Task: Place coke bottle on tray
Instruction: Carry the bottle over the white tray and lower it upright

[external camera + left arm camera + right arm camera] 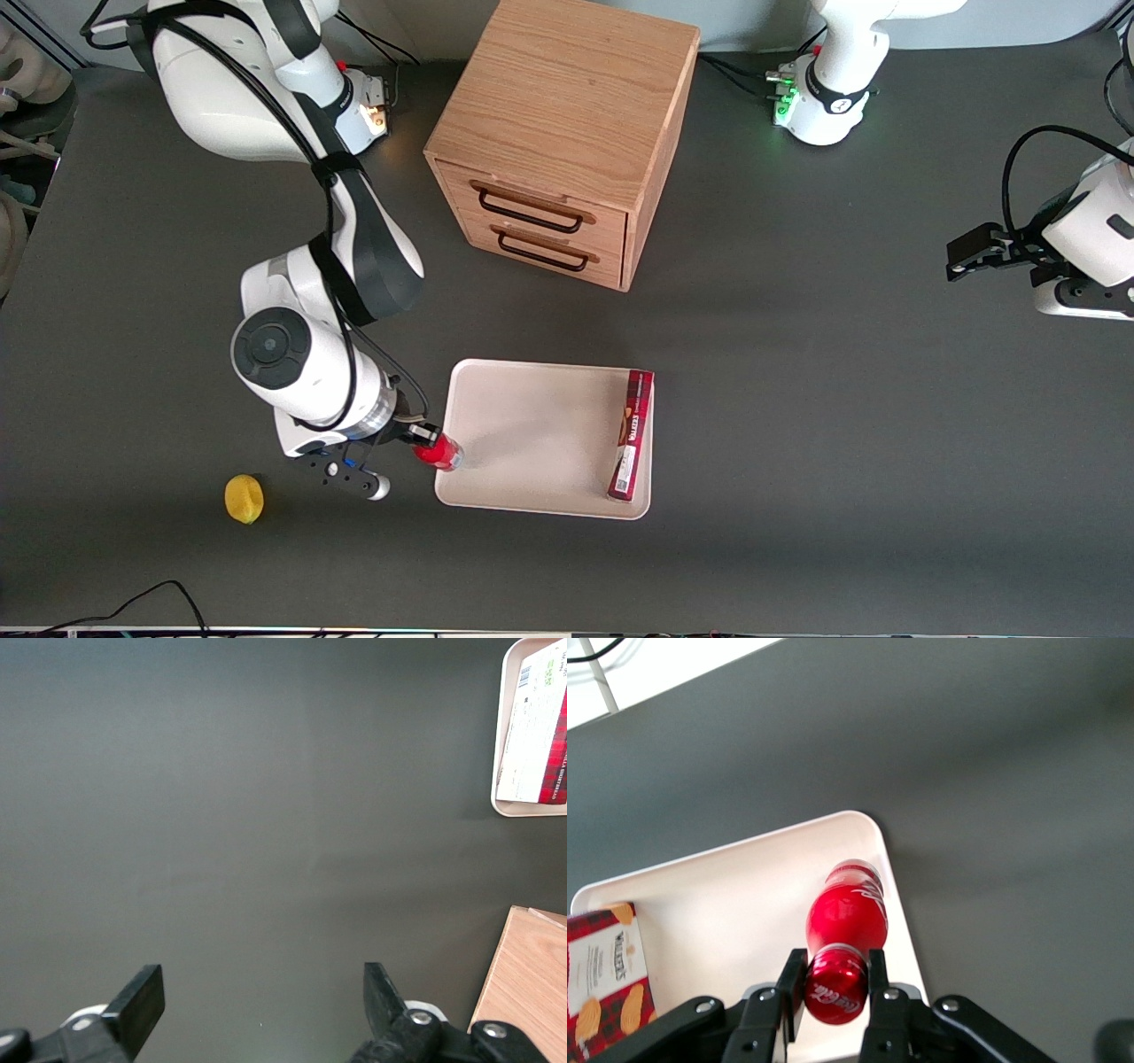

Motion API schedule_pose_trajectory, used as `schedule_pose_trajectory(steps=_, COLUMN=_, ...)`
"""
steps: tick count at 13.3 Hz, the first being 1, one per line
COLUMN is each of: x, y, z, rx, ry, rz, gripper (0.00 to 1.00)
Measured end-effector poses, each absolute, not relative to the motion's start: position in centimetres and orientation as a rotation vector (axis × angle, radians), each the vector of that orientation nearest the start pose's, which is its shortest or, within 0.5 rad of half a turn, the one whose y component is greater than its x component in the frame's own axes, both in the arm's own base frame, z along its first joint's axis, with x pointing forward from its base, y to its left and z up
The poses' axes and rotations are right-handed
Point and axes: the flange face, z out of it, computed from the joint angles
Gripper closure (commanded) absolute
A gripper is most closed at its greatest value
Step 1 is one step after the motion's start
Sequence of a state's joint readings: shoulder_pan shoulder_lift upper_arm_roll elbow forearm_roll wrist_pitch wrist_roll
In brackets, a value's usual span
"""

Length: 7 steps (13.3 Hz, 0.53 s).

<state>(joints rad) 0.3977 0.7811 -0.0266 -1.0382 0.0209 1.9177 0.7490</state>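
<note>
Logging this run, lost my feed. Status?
Gripper shut on coke bottle at its cap, over tray edge nearest the working arm. Red box lies along tray's other edge, clear of the drop.

coke bottle (pixel 846 914) in hand (pixel 834 988), over tray (pixel 532 416) rim

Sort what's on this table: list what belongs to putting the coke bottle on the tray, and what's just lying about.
Belongs to the job:
- coke bottle, held at its cap
- tray, cream-white, under the bottle's lower end at its rim
- gripper, shut on the bottle at the tray's edge

Just lying about:
- red box lying in the tray
- lemon on the table
- wooden drawer cabinet
</note>
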Motion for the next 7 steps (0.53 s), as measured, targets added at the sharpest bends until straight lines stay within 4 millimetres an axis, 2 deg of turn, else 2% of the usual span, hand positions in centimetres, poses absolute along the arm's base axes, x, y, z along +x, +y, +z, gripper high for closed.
schedule_pose_trajectory(steps=3, x=71.5, y=30.3, z=36.2, rx=-3.04, ry=0.56, rz=-0.123, gripper=1.0)
schedule_pose_trajectory(steps=5, x=71.5, y=30.5, z=34.9, rx=-3.049, ry=0.56, rz=-0.108, gripper=1.0)
schedule_pose_trajectory(steps=6, x=71.7, y=30.5, z=34.3, rx=-3.049, ry=0.56, rz=-0.112, gripper=0.94)
schedule_pose_trajectory(steps=7, x=71.7, y=30.5, z=33.9, rx=-3.054, ry=0.559, rz=-0.116, gripper=0.8)
